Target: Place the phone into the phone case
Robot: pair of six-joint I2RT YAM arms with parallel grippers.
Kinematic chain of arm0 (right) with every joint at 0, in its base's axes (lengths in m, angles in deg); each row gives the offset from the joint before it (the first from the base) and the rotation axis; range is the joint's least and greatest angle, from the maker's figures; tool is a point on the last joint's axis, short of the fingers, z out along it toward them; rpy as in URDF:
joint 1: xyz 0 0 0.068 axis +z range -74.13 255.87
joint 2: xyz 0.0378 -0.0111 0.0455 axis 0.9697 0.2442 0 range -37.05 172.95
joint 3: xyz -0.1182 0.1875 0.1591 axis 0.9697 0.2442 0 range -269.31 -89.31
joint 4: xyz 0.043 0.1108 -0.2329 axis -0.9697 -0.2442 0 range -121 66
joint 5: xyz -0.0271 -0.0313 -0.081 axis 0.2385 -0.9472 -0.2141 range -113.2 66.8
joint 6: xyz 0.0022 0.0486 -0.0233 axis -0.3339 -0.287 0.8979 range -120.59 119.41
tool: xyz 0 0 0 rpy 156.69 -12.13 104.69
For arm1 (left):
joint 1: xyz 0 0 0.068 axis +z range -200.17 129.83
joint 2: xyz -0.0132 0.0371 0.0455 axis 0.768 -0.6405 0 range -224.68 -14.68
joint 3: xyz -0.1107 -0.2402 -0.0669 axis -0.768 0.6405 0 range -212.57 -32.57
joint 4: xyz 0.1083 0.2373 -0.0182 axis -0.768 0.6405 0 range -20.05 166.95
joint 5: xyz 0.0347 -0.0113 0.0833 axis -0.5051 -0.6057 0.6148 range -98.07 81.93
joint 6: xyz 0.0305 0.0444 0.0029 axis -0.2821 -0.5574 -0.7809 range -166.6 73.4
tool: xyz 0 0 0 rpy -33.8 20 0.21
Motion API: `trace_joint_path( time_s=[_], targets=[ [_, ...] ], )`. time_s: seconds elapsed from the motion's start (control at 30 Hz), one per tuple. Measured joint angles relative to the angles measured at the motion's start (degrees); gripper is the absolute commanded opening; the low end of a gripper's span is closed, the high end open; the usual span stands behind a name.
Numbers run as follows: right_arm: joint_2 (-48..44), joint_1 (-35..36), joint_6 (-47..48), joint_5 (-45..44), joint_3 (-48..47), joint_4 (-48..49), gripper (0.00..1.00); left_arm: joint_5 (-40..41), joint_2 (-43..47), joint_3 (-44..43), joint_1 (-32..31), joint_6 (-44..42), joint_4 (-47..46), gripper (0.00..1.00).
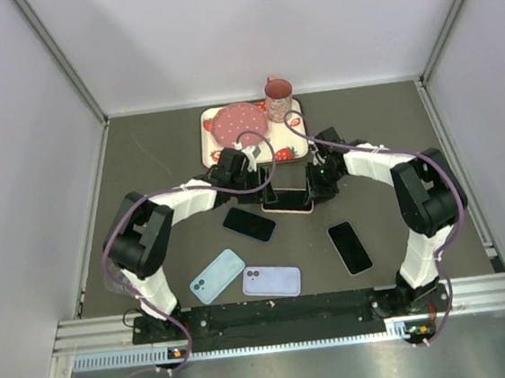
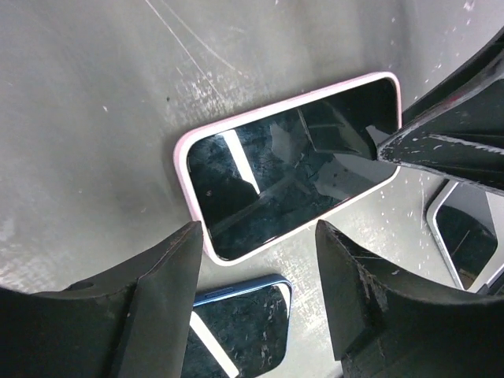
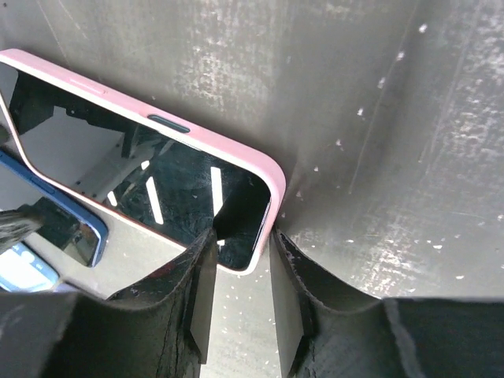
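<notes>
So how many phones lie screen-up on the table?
3: the pink-cased phone at mid-table, a blue-edged phone just left of it, a black phone nearer on the right. The arms could hide more.

This was a robot lab test cell, no question: plain white panel walls [image 1: 245, 27] in metal framing boxed in a scuffed dark worktop [image 1: 158, 154]. Two cabled machines, the left arm [image 1: 145, 241] and the right arm [image 1: 425, 193], sat bolted to an aluminium rail [image 1: 92, 334] along the near edge.

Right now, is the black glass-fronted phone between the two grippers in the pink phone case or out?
In: the pink phone case rims the black phone on every visible side.
</notes>
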Motion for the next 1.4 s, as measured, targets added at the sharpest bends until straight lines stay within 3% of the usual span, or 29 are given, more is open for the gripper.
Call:
trace_joint_path(
  time_s=[0.2,0.33,0.47,0.97,1.1,1.2,1.33,1.4],
  targets=[
    [0.57,-0.33,-0.44,0.83,-0.04,0.35,0.23,-0.59,-3.72,-1.05,0.37,0.37,0.26,0.53],
    [0.81,-0.68,-0.57,1.36,-0.20,0.17,0.21,-0.61,-4.61,-1.51,1.03,0.61,0.24,0.40],
    [1.01,-0.76,-0.55,1.51,-0.63,-0.35,0.21,-0.81,-5.09,-1.51,1.57,0.61,-0.17,0.35],
    [1.03,-8.68,-1.40,2.80,-0.76,-0.94,0.23,-2.69,-11.85,-8.92,-0.50,0.61,-3.54,0.36],
    [0.96,-8.74,-1.51,2.45,-0.76,-1.07,0.24,-2.58,-12.48,-9.99,-0.55,0.66,-3.26,0.42],
    [0.94,-8.72,-1.51,2.29,-0.76,-1.07,0.29,-1.70,-12.48,-10.56,-1.14,0.17,-2.62,0.47],
    [0.55,-8.41,-1.51,1.81,-0.76,-0.33,0.56,-0.09,-12.44,-11.26,-2.40,-0.85,-1.79,0.57],
    [-0.07,-8.13,-1.40,0.52,-0.76,0.70,0.61,0.66,-12.02,-11.32,-3.32,-1.68,-1.31,0.62]
  ],
)
